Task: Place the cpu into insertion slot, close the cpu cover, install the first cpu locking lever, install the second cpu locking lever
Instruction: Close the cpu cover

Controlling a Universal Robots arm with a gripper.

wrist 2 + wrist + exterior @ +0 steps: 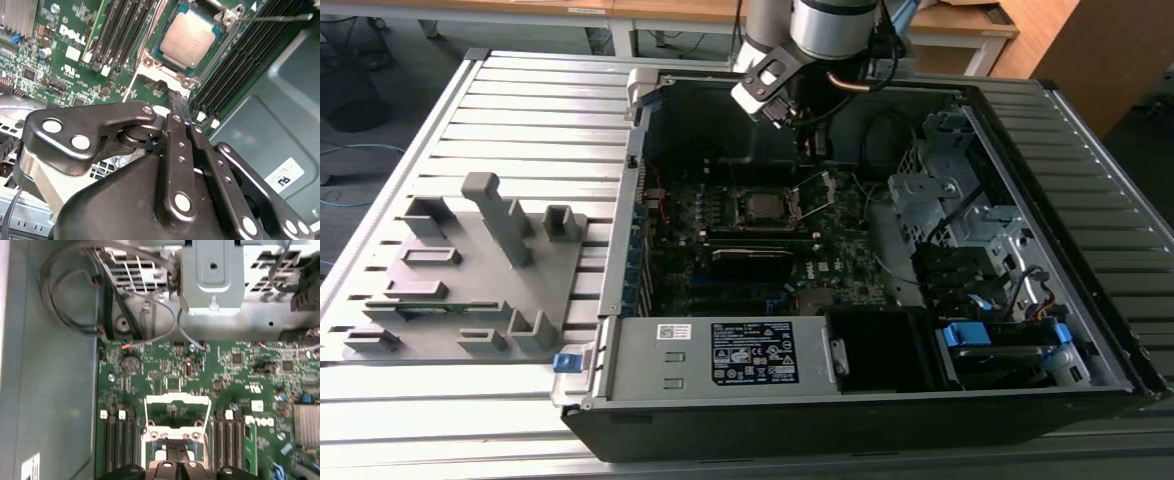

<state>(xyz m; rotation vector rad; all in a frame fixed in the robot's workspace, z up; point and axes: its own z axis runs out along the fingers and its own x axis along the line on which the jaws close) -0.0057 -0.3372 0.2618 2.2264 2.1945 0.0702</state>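
Lost the near edge of the insertion slot behind the tool and its black links in the second wrist view. Could not judge contact between the tool's tip and the cpu cover. Found the tool cut off at the picture's edge in the first wrist view, with much of the socket hidden beneath it. Made out little of the socket in the exterior view beyond a small dark square on the motherboard inside the open computer case. Found the cpu seated flat in the insertion slot, a square chip with a dull grey metal top, framed by the slot's silver rim and flanked by black memory slots. Saw the cpu cover tipped up and open, a thin silver frame with green board visible through its square cut-out. Noted a thin locking lever jutting from a socket corner across the memory slots. Saw the arm angled down into the case on the slatted table, wrist upright. Saw the tool's fingers pressed together with nothing visible between them, tip just beside the socket's rim, near the raised cover.
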